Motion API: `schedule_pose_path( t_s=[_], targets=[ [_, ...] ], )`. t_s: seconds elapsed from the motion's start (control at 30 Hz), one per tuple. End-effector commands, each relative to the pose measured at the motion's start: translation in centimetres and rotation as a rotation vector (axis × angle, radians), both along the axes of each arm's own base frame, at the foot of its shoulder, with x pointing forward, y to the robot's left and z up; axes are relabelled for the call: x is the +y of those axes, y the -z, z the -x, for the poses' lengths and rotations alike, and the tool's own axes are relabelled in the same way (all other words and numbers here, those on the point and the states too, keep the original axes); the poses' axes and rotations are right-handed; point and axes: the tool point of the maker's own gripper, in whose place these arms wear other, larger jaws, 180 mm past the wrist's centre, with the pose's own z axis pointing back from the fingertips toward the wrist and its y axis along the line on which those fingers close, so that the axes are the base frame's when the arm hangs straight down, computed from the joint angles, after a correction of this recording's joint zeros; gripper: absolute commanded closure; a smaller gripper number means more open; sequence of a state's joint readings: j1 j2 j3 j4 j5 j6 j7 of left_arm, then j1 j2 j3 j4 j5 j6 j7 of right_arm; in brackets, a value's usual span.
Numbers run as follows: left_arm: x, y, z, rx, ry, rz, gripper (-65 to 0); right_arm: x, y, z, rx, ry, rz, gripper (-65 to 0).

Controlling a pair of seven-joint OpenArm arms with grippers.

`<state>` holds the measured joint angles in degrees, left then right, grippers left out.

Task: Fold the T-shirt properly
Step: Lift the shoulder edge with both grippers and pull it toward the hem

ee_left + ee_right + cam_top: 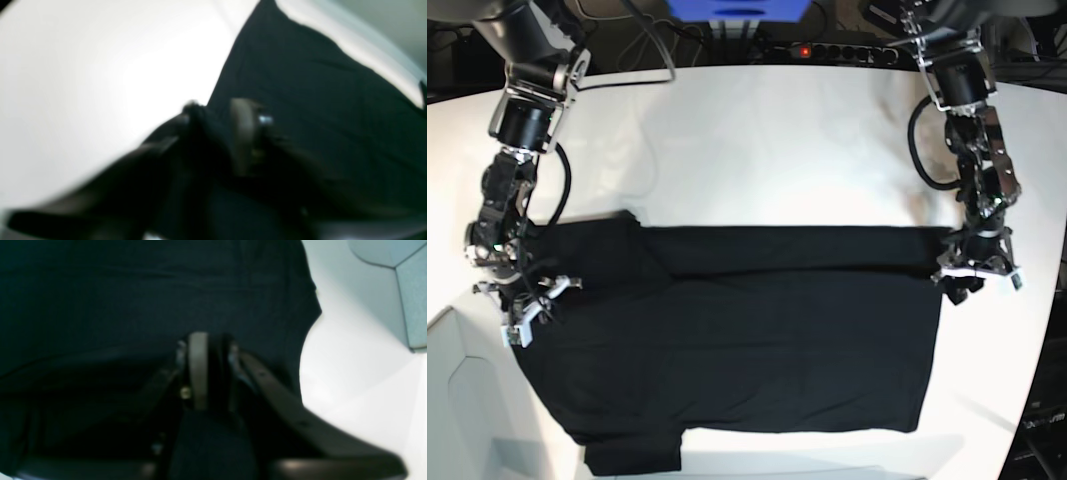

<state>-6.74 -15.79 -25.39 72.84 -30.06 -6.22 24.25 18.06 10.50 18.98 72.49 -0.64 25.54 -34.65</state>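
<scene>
White tabletop [83,83] fills part of the left wrist view, where the left gripper [220,113] is opening at the limp, light black cloth T-shirt [317,116]; the right wrist view shows the right gripper [210,346] starting to open at an edge fold; from the base view, the shirt lies spread flat, best held by its edges.

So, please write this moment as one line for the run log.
stage: mid-fold | T-shirt: spread on table, top part folded over | left hand: opening at T-shirt edge | right hand: starting to open at T-shirt edge
</scene>
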Motion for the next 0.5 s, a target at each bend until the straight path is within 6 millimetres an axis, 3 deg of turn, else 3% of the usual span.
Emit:
schedule_pose_path(
  t_s=[0.0,0.07,0.13,0.27,0.47],
  targets=[
    [1.0,-2.6,-1.0,-0.070,-0.008,-0.032,-34.5,-0.7,-2.6,-1.3,-0.076,0.009,0.014,-15.9],
    [0.9,-2.9,-1.0,-0.079,-0.005,-0.032,-45.5,-0.9,-2.7,-1.3,-0.075,0.012,0.015,-21.1],
    [0.8,-3.5,-0.9,-0.092,0.002,-0.041,-50.4,-1.0,-2.9,-1.3,-0.083,0.016,0.014,-24.9],
    [0.2,-2.7,1.2,-0.068,0.023,-0.064,-49.4,-1.1,-3.3,-0.7,-0.098,0.014,0.032,-26.4],
    [0.2,1.8,4.1,0.042,0.009,-0.034,-49.8,-0.7,-4.7,1.0,-0.142,0.000,0.075,-33.1]
  ],
)
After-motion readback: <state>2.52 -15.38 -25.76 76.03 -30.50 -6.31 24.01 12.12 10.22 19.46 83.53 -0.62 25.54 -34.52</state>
